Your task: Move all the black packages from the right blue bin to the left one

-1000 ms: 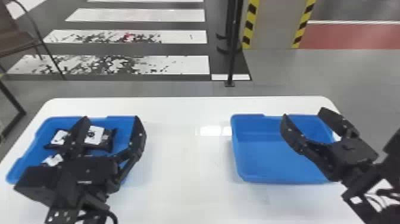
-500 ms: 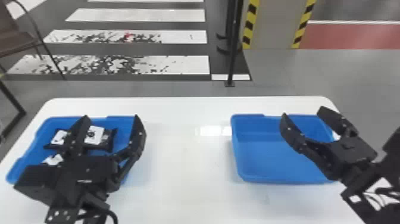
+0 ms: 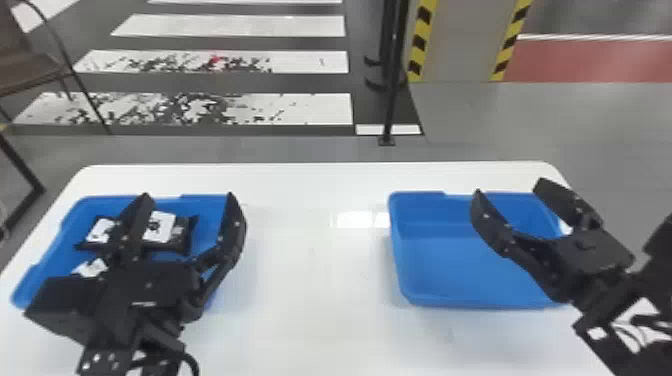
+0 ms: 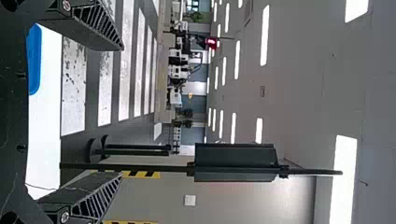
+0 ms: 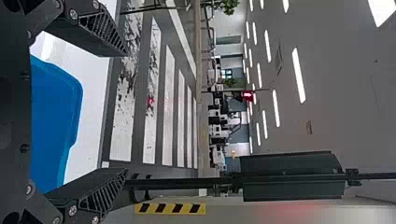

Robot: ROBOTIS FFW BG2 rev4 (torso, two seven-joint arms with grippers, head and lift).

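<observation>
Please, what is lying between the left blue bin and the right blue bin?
White tabletop with a bright reflection lies between the left bin and right bin, in the head view.

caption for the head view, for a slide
Open left pincer at the left blue bin with its black packages, open right pincer at the right blue bin.

Gap between bins (image 3: 450, 270), left claw (image 3: 188, 197) seemingly over packages (image 3: 164, 228)
</observation>
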